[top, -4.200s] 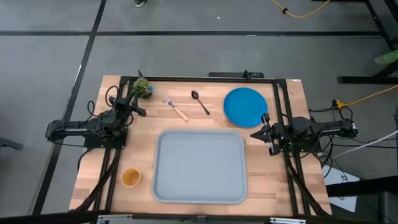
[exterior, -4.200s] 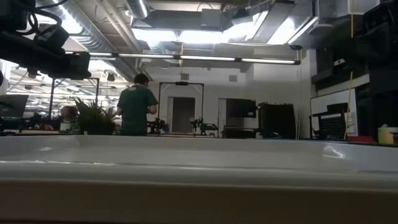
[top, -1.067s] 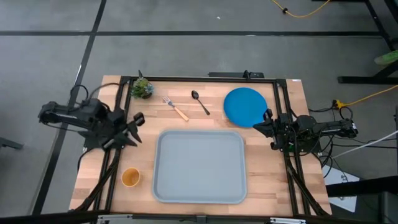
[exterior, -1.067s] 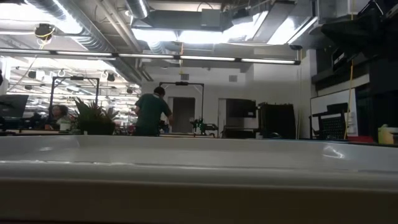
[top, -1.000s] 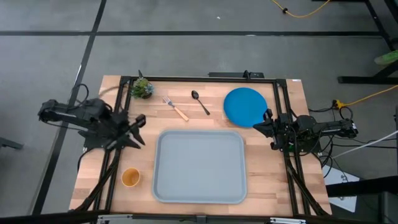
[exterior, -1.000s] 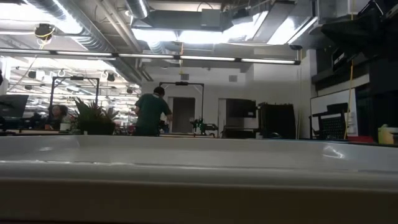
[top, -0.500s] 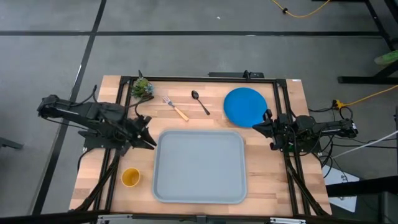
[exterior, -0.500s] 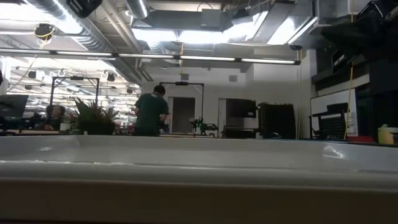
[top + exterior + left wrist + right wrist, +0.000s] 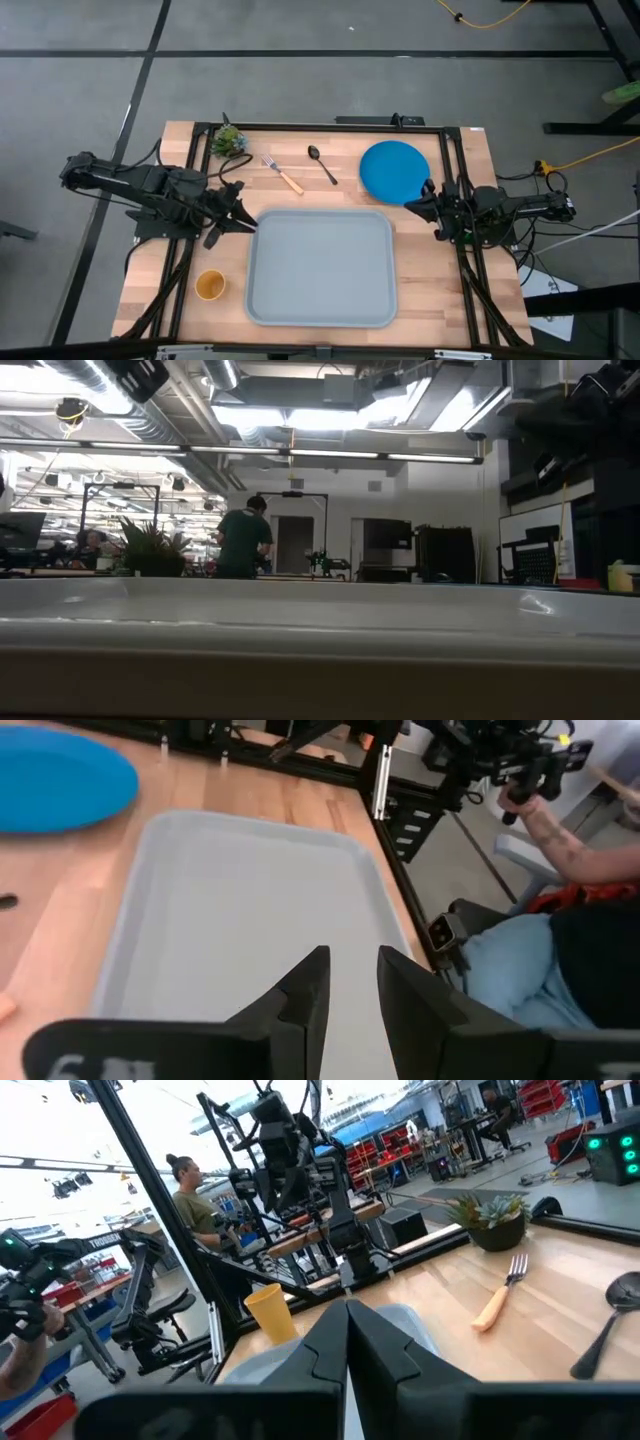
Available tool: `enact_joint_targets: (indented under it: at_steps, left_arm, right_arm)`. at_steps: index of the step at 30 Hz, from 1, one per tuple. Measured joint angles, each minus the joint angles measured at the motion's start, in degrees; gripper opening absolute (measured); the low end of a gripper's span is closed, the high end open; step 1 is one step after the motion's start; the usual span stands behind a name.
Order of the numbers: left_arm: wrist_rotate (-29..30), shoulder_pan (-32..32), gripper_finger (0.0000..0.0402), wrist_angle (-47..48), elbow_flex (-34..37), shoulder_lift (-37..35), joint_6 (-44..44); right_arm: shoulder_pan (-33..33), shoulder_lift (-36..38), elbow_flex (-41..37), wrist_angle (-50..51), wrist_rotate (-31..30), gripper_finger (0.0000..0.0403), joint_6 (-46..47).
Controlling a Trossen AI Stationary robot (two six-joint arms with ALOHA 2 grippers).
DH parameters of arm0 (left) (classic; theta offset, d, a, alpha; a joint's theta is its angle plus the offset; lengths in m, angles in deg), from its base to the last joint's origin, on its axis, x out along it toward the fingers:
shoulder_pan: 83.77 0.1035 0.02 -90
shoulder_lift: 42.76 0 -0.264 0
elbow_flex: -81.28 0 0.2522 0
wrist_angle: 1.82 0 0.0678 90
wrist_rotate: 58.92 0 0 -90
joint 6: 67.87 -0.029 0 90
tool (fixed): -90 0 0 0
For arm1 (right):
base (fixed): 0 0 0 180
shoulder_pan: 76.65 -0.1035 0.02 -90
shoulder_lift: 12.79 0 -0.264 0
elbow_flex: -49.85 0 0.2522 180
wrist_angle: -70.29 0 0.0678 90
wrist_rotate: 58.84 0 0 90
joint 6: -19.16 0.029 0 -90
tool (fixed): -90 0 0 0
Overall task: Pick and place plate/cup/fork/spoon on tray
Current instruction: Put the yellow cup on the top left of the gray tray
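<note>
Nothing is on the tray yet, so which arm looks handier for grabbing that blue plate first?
Probably the right. The right gripper sits right beside the blue plate, while the left gripper is across the tray at its left edge, nearer the cup.

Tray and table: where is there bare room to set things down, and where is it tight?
The whole tray is bare. Bare wood lies right of it, and between the spoon and plate. Tight spots: the tray's left edge, where the left gripper sits above the cup, and the fork close beside the spoon.
</note>
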Motion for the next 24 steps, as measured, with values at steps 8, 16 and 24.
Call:
enact_joint_targets:
  at_steps: [8, 16, 24]
  left_arm:
    - [5.08, 0.0, 0.008, 3.13, 0.0, 0.03, 0.36]
    - [2.73, -0.1, 0.008, 3.28, 0.0, 0.03, 4.66]
    - [2.49, -0.11, 0.008, 3.18, 0.0, 0.03, 9.22]
  right_arm:
    - [0.0, 0.0, 0.0, 2.35, 0.01, 0.0012, -1.29]
    - [0.02, 0.0, 0.0, 2.33, 0.02, 0.0012, -3.08]
    - [0.0, 0.0, 0.0, 2.97, 0.02, 0.0012, -3.23]
